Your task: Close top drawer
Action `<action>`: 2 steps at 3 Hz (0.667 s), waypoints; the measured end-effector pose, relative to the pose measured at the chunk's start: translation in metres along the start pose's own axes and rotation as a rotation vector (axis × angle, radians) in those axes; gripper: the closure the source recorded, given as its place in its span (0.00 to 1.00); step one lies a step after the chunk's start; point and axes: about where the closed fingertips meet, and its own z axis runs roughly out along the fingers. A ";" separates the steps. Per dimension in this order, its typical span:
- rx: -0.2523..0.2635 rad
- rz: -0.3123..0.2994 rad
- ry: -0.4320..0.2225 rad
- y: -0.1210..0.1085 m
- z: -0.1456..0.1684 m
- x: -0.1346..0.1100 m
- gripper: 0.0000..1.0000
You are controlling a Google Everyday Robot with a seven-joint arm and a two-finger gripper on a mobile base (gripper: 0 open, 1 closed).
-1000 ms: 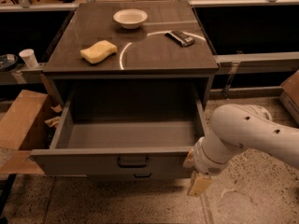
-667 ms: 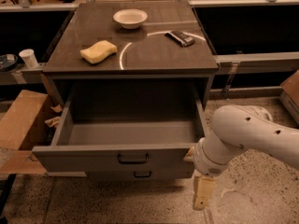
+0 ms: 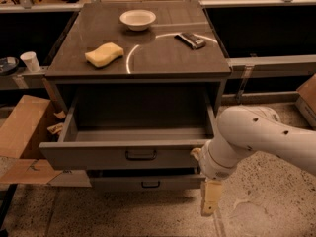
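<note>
The top drawer [image 3: 98, 156] of the grey cabinet stands pulled far out, its deep box empty inside. Its flat front panel carries a small black loop handle [image 3: 140, 155] at the centre. My gripper [image 3: 209, 202] hangs pointing down at the drawer's front right corner, just below and right of the panel. The white arm [image 3: 261, 137] reaches in from the right, and its wrist lies against the right end of the drawer front.
A lower drawer [image 3: 148, 183] with a like black handle shows under the open one. On the cabinet top [image 3: 163, 58] lie a yellow sponge [image 3: 104, 54], a white bowl [image 3: 138, 19] and a dark flat object [image 3: 190, 40]. Cardboard [image 3: 22, 132] lies on the floor at left.
The top drawer has slid part of the way back into the cabinet. My gripper still points down beside the drawer's right corner.
</note>
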 end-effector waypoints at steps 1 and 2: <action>0.014 -0.054 -0.013 -0.023 0.004 -0.008 0.19; 0.067 -0.094 -0.001 -0.048 0.000 -0.013 0.42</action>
